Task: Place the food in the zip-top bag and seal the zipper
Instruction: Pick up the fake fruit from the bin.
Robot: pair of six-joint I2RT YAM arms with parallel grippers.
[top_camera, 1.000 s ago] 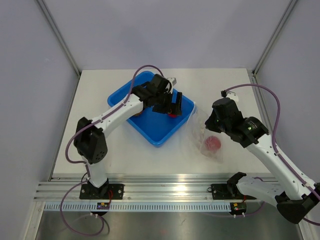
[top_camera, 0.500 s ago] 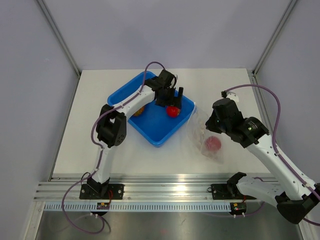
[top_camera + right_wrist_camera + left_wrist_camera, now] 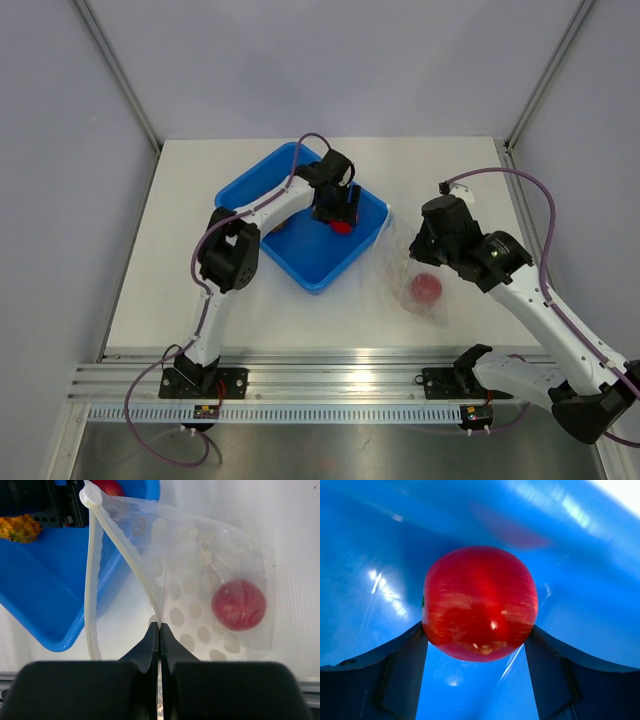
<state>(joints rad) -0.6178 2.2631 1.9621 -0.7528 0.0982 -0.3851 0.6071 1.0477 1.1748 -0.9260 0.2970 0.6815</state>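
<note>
Two glossy red round fruits lay well apart: the bagged fruit (image 3: pixel 239 604) deep inside the clear crinkly zip-top bag (image 3: pixel 200 555), the tray fruit (image 3: pixel 480 600) on the floor of the blue plastic tray (image 3: pixel 300 265). The left gripper (image 3: pixel 477 635) had its dark fingers (image 3: pixel 395 675) against both flanks of the tray fruit, low on its curve. The right gripper (image 3: pixel 159 630), fully closed, pinched the bag's pale zipper (image 3: pixel 123 555), holding the mouth agape beside the tray. The orange toy pineapple (image 3: pixel 20 527) lay in the tray. Likely risks: the smooth ball could squirt from so low a pinch — or the limp mouth could sag and block entry.
</note>
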